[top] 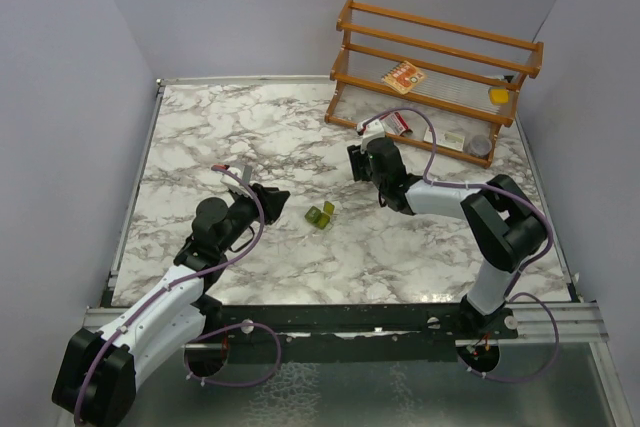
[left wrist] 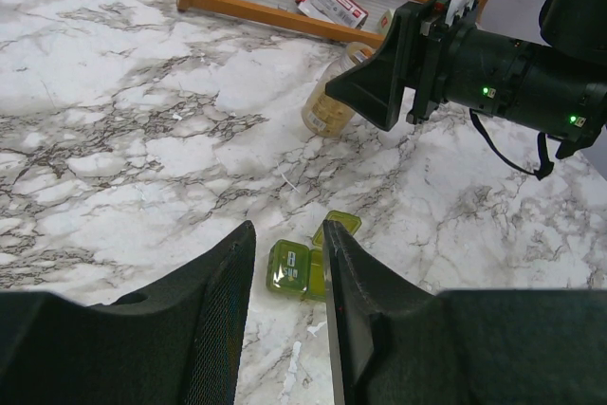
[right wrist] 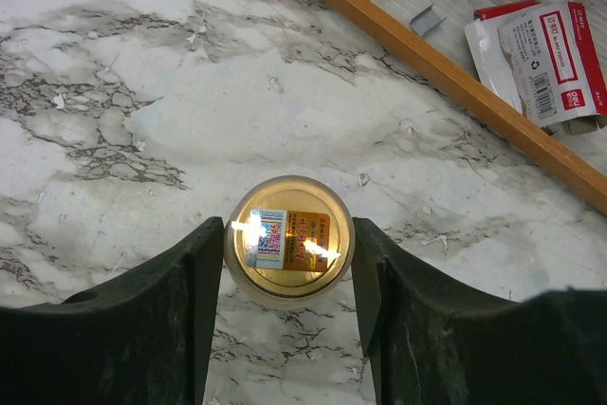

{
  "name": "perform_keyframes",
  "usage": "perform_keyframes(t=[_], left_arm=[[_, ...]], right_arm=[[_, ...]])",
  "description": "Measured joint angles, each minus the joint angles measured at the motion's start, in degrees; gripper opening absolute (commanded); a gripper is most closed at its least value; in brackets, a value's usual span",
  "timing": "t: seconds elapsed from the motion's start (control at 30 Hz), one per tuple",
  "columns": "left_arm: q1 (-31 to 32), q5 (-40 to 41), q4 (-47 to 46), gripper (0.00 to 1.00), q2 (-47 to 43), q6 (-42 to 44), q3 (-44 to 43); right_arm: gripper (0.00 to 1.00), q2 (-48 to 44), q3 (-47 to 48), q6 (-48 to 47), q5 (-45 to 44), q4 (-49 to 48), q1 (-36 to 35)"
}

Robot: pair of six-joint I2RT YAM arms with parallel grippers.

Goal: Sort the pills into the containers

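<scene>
Two claws: left claw (left wrist: 289, 227) narrow, empty, above box (left wrist: 287, 267) amid open worktop (left wrist: 142, 139); right claw (right wrist: 287, 225) flanking bottle (right wrist: 289, 246) near rack rail (right wrist: 446, 73), grip or gap cannot tell

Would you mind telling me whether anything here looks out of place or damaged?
The red-and-white carton beside the wooden rack's bottom rail lies flattened with a flap torn open. The green pill box on the marble seems split, one part angled away from the other.
</scene>
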State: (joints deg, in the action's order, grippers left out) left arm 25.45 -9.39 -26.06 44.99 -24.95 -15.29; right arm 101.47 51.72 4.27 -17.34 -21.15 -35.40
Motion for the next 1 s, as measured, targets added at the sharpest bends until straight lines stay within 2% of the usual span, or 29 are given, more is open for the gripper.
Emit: perform_keyframes(t=[0.07, 0.13, 0.17, 0.53, 0.77, 1.0], left_arm=[[0.0, 0.0, 0.0, 0.36, 0.02, 0.0, 0.0], [0.0, 0.0, 0.0, 0.36, 0.0, 0.0, 0.0], [0.0, 0.0, 0.0, 0.35, 0.0, 0.0, 0.0], [0.0, 0.0, 0.0, 0.29, 0.02, 0.31, 0.0], [0.0, 0.0, -0.02, 0.3, 0.0, 1.95, 0.0], [0.0, 0.0, -0.5, 0.33, -0.42, 3.56, 0.0]], right_arm=[[0.38, 0.02, 0.02, 0.0, -0.07, 0.02, 0.0], [0.08, 0.2, 0.28, 0.02, -0.13, 0.04, 0.02], [0.02, 0.33, 0.42, 0.0, -0.11, 0.04, 0.0], [0.01, 0.61, 0.72, -0.09, -0.2, -0.02, 0.0], [0.01, -1.25, 0.72, -1.53, -0.09, 2.64, 0.0], [0.01, -7.04, 2.54, -3.37, 1.92, 8.09, 0.0]])
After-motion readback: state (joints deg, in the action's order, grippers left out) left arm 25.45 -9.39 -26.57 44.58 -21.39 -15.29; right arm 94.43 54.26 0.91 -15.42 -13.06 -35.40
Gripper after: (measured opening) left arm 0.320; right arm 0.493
